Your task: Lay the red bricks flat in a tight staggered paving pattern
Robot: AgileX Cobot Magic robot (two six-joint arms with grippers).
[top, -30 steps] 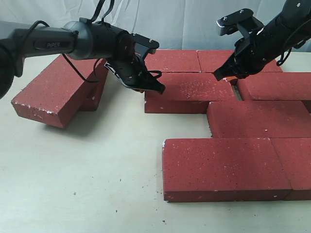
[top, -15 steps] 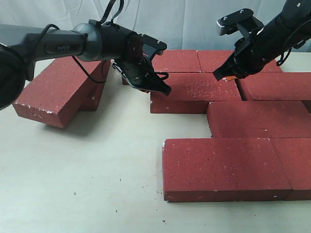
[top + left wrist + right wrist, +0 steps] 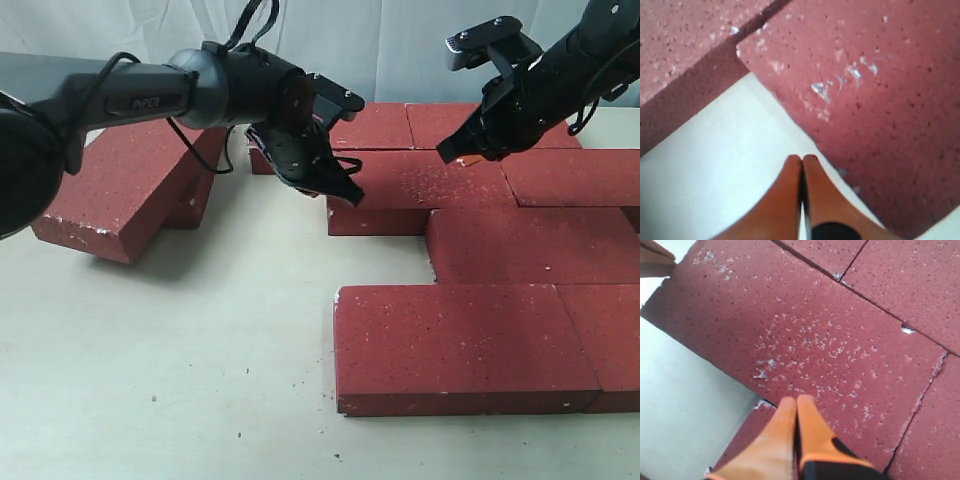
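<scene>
Red bricks (image 3: 465, 345) cropped, left gripper (image 3: 350, 195) perhaps touching

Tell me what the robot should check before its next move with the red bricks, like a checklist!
1. Left claw shut for pushing: ok, tips together.
2. Right claw shut: ok, tips together.
3. Left claw at the end of the middle brick: ok, tips sit at its edge.
4. Middle brick tight against its right neighbour: ok, only a thin seam shows.
5. Right claw touching the middle brick: no.
6. Every brick in the pattern: not ok, loose bricks sit apart on the left.
</scene>
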